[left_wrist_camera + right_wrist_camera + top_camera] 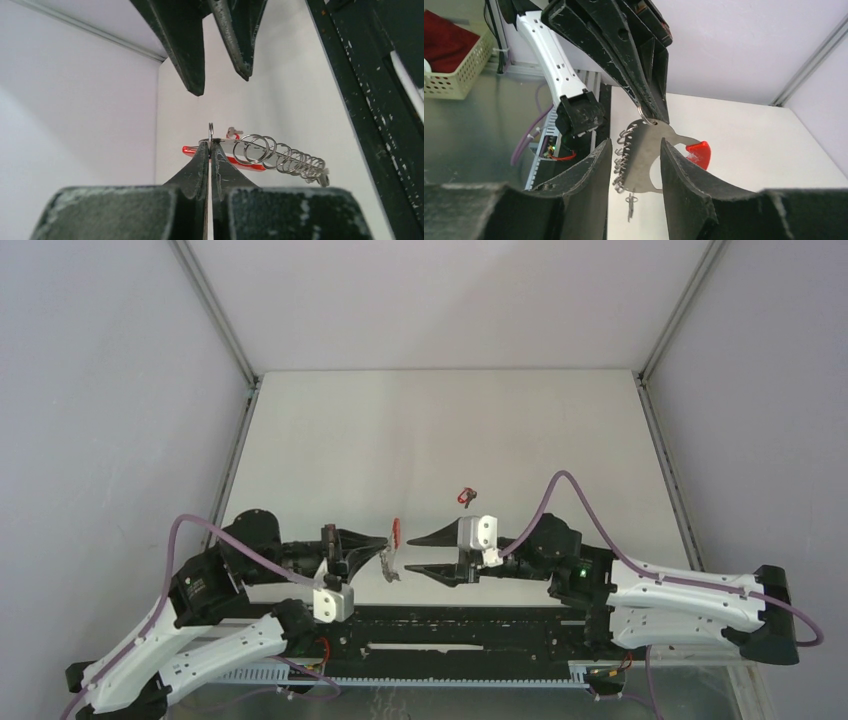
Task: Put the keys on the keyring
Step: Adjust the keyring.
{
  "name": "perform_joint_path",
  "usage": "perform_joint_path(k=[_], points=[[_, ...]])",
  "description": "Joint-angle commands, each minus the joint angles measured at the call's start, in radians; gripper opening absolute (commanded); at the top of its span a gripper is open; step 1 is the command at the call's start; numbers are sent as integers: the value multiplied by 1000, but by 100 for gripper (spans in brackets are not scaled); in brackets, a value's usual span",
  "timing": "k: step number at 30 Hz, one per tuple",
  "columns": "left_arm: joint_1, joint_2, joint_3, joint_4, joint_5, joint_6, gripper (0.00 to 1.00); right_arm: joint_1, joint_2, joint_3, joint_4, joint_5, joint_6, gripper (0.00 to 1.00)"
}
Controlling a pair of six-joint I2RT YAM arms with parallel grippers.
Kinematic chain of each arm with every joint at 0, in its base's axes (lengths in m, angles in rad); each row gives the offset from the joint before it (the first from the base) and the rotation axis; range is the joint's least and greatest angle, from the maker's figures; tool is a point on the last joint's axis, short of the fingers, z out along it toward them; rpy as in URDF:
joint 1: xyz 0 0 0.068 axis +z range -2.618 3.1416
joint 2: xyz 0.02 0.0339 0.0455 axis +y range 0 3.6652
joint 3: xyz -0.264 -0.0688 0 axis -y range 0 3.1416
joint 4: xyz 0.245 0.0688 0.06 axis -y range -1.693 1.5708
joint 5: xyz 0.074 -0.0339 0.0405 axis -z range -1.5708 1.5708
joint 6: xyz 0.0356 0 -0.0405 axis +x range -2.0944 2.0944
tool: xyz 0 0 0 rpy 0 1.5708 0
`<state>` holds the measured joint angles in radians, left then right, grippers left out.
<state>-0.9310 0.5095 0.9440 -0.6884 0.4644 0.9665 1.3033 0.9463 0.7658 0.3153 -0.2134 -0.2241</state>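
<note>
My left gripper (pixel 387 544) is shut on a thin metal keyring (pixel 211 131) and holds it above the table. From the ring hangs a flat silvery plate (pixel 646 150) with a red end (pixel 699 153) and a row of several wire rings (pixel 285 158) along one edge. One tiny silvery key (pixel 630 204) dangles from the lowest ring. My right gripper (pixel 411 554) is open. Its fingers (pixel 591 172) point at the hanging plate from the right without touching it. In the left wrist view the pinched tips (pixel 210 145) show the ring edge-on.
A small red and dark object (pixel 466 497) lies on the white table behind the grippers; it also shows in the left wrist view (pixel 232 133). Grey walls and metal posts (pixel 222 320) enclose the table. The black rail (pixel 450 625) runs along the near edge.
</note>
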Motion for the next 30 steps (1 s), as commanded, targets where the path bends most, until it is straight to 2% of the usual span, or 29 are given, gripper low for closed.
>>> perform_joint_path(k=[1, 4, 11, 20, 30], points=[[-37, 11, -5, -7, -42, 139, 0, 11, 10, 71, -82, 36, -96, 49], [-54, 15, -3, -14, -41, 141, 0, 13, 29, 101, -101, 43, -141, 50], [-130, 9, -24, -23, -103, 251, 0, 17, 74, 162, -155, 26, -225, 50], [-149, 53, 29, -37, -122, 107, 0, 64, 100, 241, -308, -2, -306, 48], [-151, 61, 43, -49, -130, 68, 0, 146, 192, 334, -472, 185, -434, 42]])
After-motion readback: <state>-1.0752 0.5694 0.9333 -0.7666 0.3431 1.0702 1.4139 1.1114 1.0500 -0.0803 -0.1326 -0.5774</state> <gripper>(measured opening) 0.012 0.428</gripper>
